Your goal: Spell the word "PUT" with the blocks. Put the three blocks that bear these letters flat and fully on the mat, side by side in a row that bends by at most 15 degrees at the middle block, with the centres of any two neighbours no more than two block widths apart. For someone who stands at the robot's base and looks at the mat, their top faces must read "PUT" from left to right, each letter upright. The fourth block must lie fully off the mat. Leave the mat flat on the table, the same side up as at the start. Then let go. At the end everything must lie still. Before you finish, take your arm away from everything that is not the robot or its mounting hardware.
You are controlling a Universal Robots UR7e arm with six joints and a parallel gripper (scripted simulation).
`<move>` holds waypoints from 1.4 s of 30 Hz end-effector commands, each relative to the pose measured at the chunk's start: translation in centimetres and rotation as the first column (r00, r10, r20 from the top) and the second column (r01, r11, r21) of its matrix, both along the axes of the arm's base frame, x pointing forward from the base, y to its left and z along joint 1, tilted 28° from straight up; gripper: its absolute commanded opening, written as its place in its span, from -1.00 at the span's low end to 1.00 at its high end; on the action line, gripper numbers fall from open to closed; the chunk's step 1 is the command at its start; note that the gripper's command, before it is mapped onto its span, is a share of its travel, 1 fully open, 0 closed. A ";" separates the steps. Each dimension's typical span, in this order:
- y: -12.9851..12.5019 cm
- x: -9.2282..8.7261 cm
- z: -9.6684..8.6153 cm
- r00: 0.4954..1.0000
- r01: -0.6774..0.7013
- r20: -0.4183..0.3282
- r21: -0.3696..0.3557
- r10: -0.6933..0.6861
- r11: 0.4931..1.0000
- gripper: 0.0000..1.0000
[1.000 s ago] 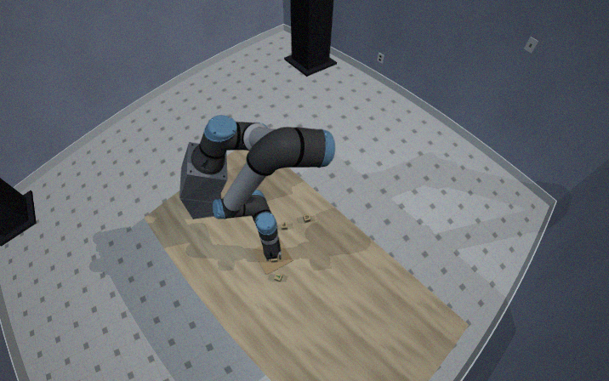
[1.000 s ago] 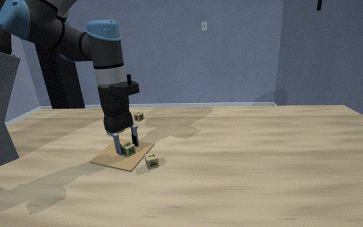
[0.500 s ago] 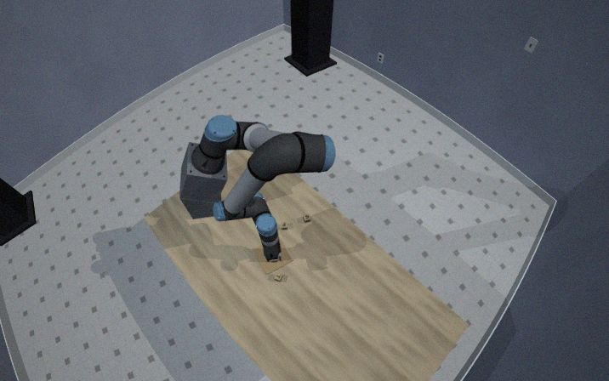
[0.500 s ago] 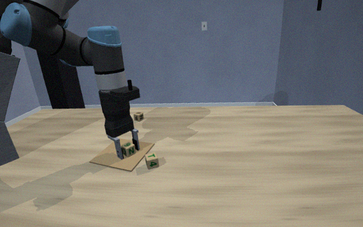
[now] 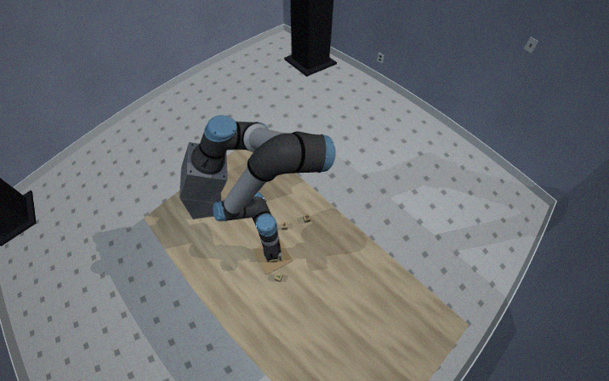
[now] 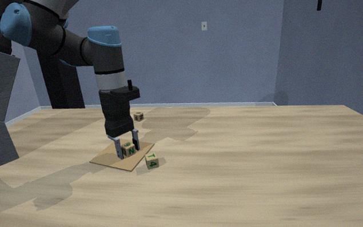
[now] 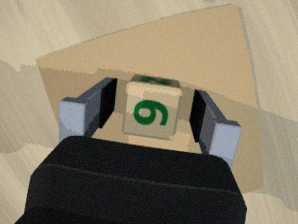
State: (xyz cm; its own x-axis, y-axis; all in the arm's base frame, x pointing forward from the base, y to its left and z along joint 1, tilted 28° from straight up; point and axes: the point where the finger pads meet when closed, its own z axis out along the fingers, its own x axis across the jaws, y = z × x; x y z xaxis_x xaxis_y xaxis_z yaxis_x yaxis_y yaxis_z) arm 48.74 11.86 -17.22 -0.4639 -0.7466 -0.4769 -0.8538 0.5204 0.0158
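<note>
A small tan mat point(image 6: 123, 159) lies on the wooden table. A wooden block point(image 7: 152, 111) stands on it, showing a green 9 on top and a green N on its side in the exterior view point(image 6: 128, 148). My gripper point(image 7: 153, 100) is open and lowered around this block, one finger on each side, with small gaps. A block with a green T on top and a 4 on its side point(image 6: 151, 160) lies just off the mat's near edge. Two more blocks point(image 5: 307, 218) point(image 5: 284, 225) lie on the table further from the mat; their letters are too small to read.
The robot's grey base box point(image 5: 202, 184) stands at the table's end. Dark pillars point(image 5: 310, 33) stand on the floor beyond the table. One far block also shows behind the gripper in the exterior view point(image 6: 138, 115).
</note>
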 end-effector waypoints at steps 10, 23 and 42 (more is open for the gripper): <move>0.0 0.1 0.0 1.000 -0.001 0.002 -0.001 0.001 1.000 1.00; 0.0 0.1 0.0 1.000 -0.001 0.002 -0.001 0.001 1.000 0.74; 0.0 0.1 0.0 1.000 -0.001 0.002 -0.001 0.001 1.000 0.14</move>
State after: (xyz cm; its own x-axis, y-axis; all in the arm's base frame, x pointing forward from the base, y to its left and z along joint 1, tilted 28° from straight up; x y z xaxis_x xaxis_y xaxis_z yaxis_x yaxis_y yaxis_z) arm 48.74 11.86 -17.22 -0.4639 -0.7466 -0.4769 -0.8538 0.5204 0.0158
